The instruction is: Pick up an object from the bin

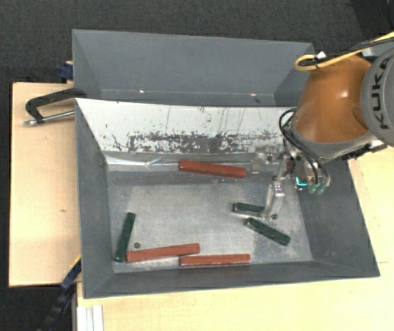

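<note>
My gripper hangs low in the right part of the bin, under the orange wrist cover. Its tip comes down between two dark green bars. The shorter bar lies just to its left. The longer bar lies slanted just below it, with its upper end next to the tip. Whether the gripper touches either bar cannot be told. A red-brown bar lies along the back wall, to the upper left of the gripper.
Two red-brown bars lie end to end along the front wall. Another dark green bar stands slanted in the front left corner. The bin's right wall slopes up close behind the gripper.
</note>
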Robot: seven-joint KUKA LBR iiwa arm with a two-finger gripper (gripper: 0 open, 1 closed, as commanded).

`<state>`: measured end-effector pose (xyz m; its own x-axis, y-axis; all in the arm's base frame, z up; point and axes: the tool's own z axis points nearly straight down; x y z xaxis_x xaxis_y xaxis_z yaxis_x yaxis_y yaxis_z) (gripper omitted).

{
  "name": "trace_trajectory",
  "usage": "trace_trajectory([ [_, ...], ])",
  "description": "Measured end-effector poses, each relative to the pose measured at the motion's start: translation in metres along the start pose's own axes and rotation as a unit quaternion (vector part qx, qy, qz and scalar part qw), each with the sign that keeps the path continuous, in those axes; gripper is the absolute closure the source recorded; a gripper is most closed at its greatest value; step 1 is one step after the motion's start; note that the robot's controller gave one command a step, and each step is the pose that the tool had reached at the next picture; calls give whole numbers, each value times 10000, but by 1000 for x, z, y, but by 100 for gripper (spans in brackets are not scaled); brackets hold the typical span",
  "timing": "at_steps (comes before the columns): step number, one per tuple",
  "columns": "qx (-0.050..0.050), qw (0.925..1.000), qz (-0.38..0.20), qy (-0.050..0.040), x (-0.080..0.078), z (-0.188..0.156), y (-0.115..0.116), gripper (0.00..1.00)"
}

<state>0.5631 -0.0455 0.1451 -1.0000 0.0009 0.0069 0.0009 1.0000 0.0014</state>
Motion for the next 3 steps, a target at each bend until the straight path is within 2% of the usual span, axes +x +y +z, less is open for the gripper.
trace_trajectory([
  [1,1,10000,-1,-14,0,-2,0,0],
  [2,13,9997,-247,-77,-10,26,15,0],
  [3,3,9996,-292,-40,8,74,-54,100],
])
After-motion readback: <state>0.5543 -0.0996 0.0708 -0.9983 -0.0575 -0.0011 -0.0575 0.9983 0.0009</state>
